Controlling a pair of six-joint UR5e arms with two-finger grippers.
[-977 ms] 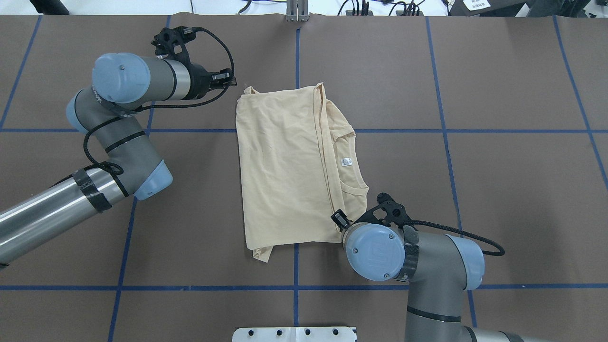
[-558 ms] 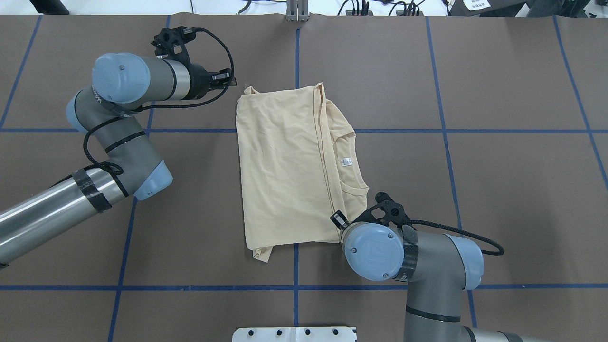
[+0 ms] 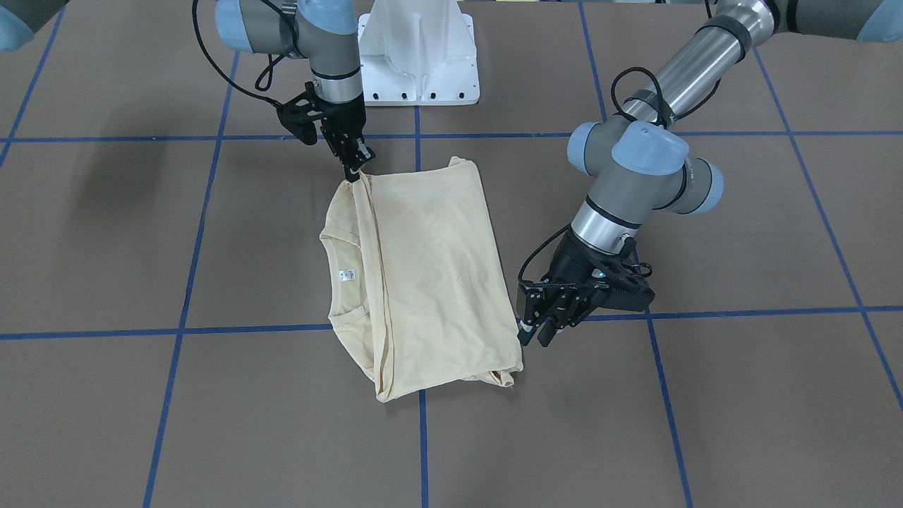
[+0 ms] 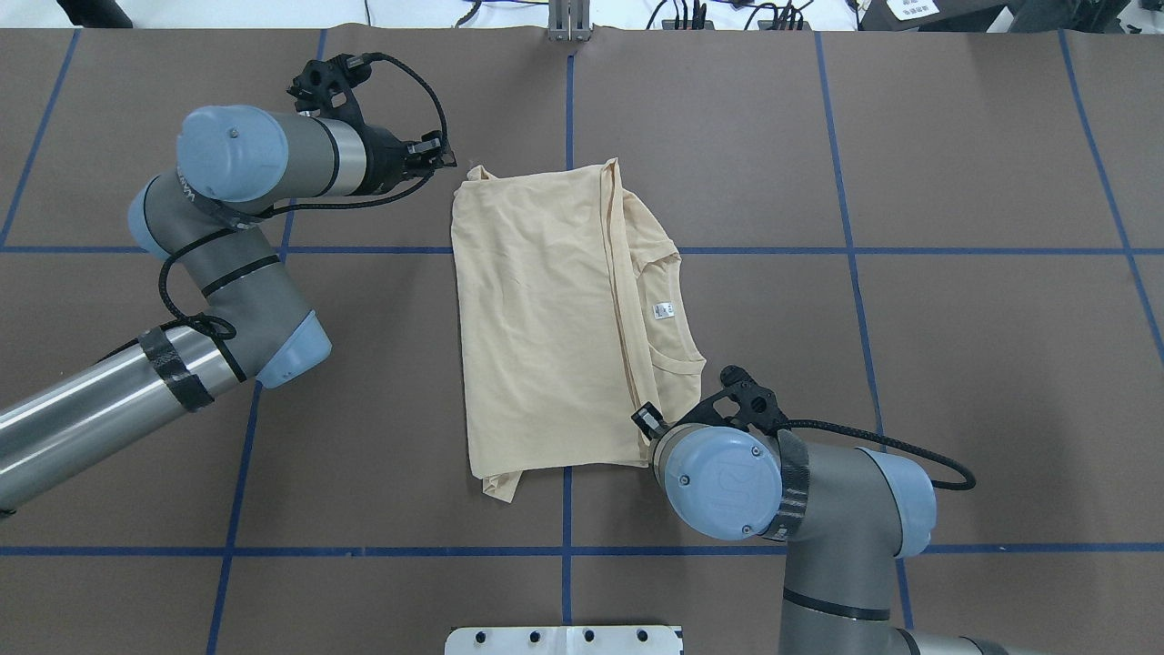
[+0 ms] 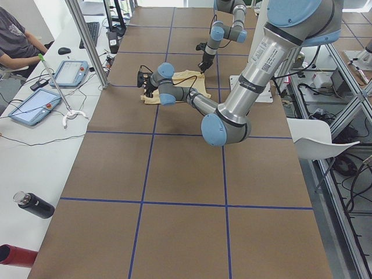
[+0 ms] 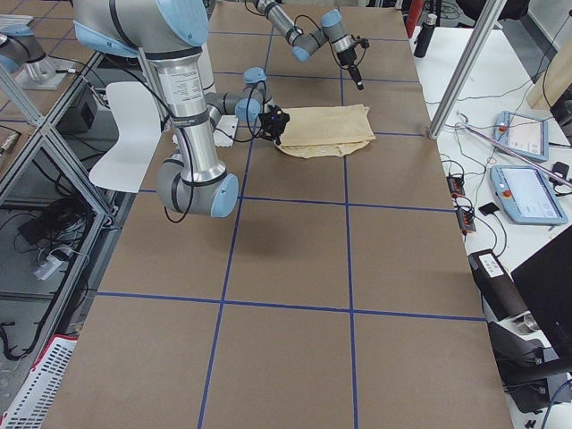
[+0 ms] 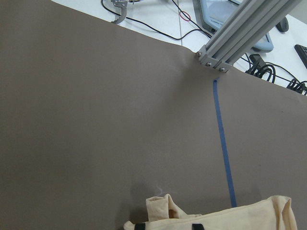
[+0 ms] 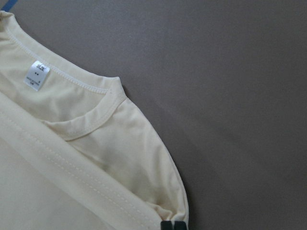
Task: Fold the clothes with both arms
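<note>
A wide brown table [image 4: 909, 364] marked with blue tape lines is seen, and the shirt is laid flat near its middle, between the two arms. The grey and silver left arm with light blue caps [image 4: 236, 282] is reached in from one side, and the matching right arm [image 4: 837, 509] is bent over the shirt's near corner. The pale cream-yellow T-shirt of thin cloth [image 4: 536, 318] is folded into a long shape with its plain side up. A big smooth flap is laid over most of it, with a stitched edge running along its length. The round neck hole is left showing on the robot's right side. A few soft wrinkles are seen, and a small bit of cloth is poking out at the near left corner. The black left gripper [image 3: 536, 335] is held just beside the far left corner, and its fingertips [image 7: 139, 226] are spread apart over the cloth edge. The black right gripper [image 3: 358, 168] is pressed together, and the shirt's corner by the neck is pinched in it. A small white neck label [image 4: 664, 310] is seen inside the neck hole.
</note>
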